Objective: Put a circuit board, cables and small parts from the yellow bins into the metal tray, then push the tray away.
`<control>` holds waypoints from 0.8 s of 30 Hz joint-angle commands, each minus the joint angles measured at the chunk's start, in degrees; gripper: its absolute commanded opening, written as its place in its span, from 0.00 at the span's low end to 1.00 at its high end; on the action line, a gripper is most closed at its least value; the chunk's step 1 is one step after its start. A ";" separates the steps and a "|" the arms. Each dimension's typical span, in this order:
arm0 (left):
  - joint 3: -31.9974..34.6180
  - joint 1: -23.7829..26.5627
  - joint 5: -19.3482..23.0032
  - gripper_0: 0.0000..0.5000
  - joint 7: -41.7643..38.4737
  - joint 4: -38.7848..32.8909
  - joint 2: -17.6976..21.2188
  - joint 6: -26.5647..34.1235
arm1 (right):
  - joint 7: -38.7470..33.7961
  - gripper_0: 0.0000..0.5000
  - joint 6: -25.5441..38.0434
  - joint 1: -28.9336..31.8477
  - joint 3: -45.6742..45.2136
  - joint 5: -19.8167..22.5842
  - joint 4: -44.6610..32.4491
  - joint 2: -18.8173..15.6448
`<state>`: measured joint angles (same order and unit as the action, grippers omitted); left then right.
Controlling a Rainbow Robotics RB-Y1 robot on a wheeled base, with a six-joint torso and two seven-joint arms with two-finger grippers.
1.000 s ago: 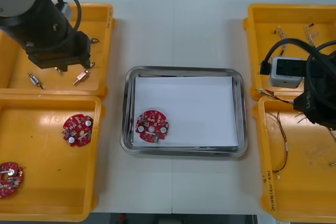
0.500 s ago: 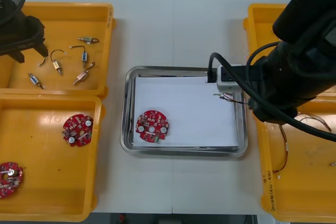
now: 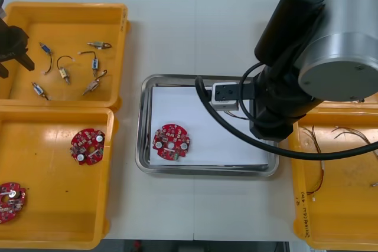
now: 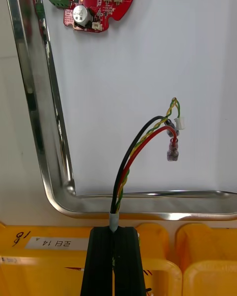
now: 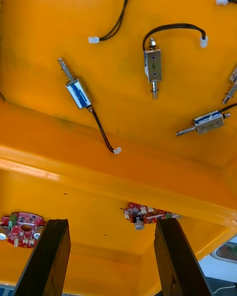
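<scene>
The metal tray [image 3: 140, 122], white inside, holds one round red circuit board [image 3: 171, 142] near its left side. My right arm reaches over the tray's right half. In the right wrist view my right gripper [image 4: 114, 233] is shut on a red and yellow cable [image 4: 143, 143] with a black strand. The cable's connector ends hang just above the white sheet, short of the circuit board [image 4: 94, 0]. My left gripper [image 3: 13, 57] is open at the left edge of the upper left yellow bin [image 3: 112, 13]. Its fingers [image 5: 42, 256] stand above small metal parts [image 5: 77, 90].
Several small metal parts [image 3: 64, 75] with short black leads lie in the upper left bin. Two circuit boards [image 3: 87, 146] lie in the lower left bin [image 3: 59, 210]. Thin cables [image 3: 345, 134] lie in the lower right bin [image 3: 336, 216]. The tray rim [image 4: 39, 103] curves close beside the right fingers.
My right arm has swung left from the right bins to over the tray, carrying the cable. My left arm has pulled back to the left edge, uncovering the small parts.
</scene>
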<state>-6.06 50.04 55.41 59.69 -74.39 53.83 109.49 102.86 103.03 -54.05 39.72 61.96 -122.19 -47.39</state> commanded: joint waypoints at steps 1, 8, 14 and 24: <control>1.93 4.72 -1.71 1.00 4.65 3.02 0.66 0.51 | -1.96 0.00 0.33 -2.20 4.23 -2.63 3.01 4.06; 2.28 6.30 -4.26 1.00 8.78 7.95 -0.57 -1.30 | -2.57 0.00 0.07 -1.76 8.62 -8.79 8.46 8.71; 3.51 6.39 -9.71 1.00 12.64 8.74 -3.29 -1.91 | -2.66 0.00 -0.37 0.79 8.97 -12.39 11.80 11.53; 3.60 9.29 -11.02 1.00 17.39 16.91 -4.96 -6.04 | -3.28 0.00 -1.78 5.18 9.59 -17.40 12.67 13.99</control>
<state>-3.82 55.03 45.43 72.30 -59.73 49.47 104.66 102.61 102.12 -50.61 48.55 45.85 -109.05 -35.05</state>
